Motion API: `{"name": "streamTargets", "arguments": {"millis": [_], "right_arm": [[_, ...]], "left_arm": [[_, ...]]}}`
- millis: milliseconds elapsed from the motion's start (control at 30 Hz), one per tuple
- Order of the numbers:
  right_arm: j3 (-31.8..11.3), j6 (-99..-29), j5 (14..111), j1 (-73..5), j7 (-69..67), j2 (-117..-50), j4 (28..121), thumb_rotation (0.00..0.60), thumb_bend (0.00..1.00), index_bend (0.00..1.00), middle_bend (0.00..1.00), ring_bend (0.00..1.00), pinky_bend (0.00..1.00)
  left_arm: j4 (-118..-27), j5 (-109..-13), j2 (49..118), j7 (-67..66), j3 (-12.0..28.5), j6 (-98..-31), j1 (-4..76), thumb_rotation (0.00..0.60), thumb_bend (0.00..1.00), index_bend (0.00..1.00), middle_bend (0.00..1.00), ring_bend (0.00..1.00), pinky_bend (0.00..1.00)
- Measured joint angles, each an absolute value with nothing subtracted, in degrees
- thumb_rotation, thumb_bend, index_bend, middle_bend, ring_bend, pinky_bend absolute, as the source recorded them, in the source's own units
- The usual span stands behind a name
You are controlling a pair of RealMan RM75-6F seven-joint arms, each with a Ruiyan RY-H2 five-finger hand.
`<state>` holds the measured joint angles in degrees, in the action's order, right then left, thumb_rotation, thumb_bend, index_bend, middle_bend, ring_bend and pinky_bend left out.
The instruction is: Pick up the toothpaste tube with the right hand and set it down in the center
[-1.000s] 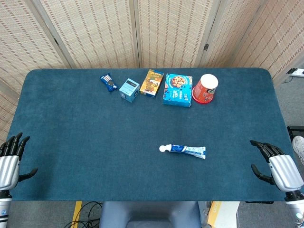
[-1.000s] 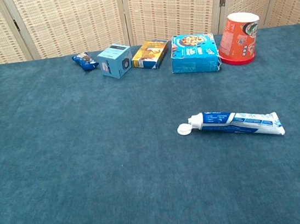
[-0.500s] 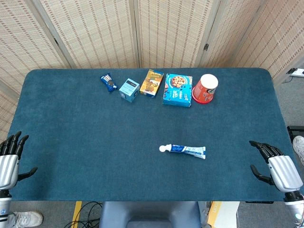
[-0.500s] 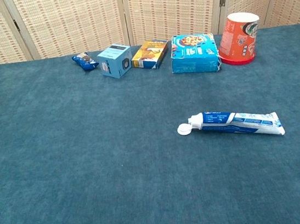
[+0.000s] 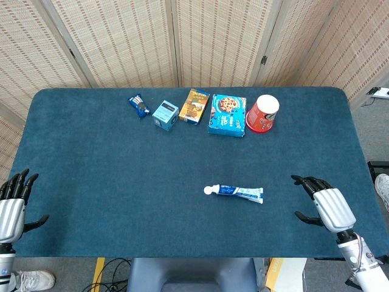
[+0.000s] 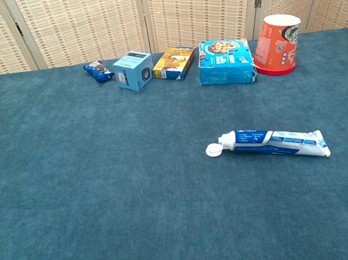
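Note:
The toothpaste tube (image 5: 236, 193) is white and blue and lies flat on the blue table, right of the middle, its white cap pointing left; the chest view shows the tube (image 6: 272, 142) too. In the head view my right hand (image 5: 325, 205) hovers over the table's front right part, to the right of the tube and apart from it, fingers spread and empty. By the front left corner my left hand (image 5: 12, 204) stays open, holding nothing. Neither hand shows in the chest view.
Along the back edge stand a small blue snack packet (image 5: 139, 105), a light blue box (image 5: 165, 115), an orange box (image 5: 194, 106), a blue cookie box (image 5: 228, 115) and a red cup (image 5: 262, 114). The table's edge (image 5: 182, 257) runs along the front.
My right hand has moved left and inward over the table, closer to the tube. The left hand and the tube have stayed where they were.

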<state>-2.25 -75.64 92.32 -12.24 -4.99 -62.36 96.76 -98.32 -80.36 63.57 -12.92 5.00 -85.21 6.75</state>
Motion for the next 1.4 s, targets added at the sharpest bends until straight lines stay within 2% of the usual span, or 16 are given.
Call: {"name": "streamTargets", "arguments": {"millis": [400,700,933,1400], "right_arm": [[-6.57,-61.74,81.42,-21.77,6.10,-69.34,98.85,0.600,0.18,0.24,0.37,0.26,0.34],[-9.04,-54.41,72.41,-28.83,12.84,-77.02,94.84,0.600,0.19,0.24,0.36,0.26,0.34],[-9.54,-51.23,66.63,-32.72,17.54,-82.86,89.82,0.600,0.28,0.25,0.36,0.26,0.34],[-8.32,-50.28,61.67,-35.92,21.57,-88.10,85.64,0.600,0.29,0.33,0.37,0.27,0.35]], "left_arm": [[-97.64,-80.31,63.63,-12.04,4.62,-85.03,6.44,0.600,0.09,0.13,0.06,0.06,0.14],[-97.37,-80.72,63.54,-11.38,4.26,-85.12,6.11,0.600,0.09,0.13,0.06,0.06,0.14],[-97.33,-81.17,63.33,-11.17,3.96,-85.18,5.92,0.600,0.09,0.13,0.05,0.06,0.14],[-96.61,-81.15,63.42,-10.55,3.79,-85.27,5.52,0.600,0.09,0.13,0.05,0.06,0.14]]}}
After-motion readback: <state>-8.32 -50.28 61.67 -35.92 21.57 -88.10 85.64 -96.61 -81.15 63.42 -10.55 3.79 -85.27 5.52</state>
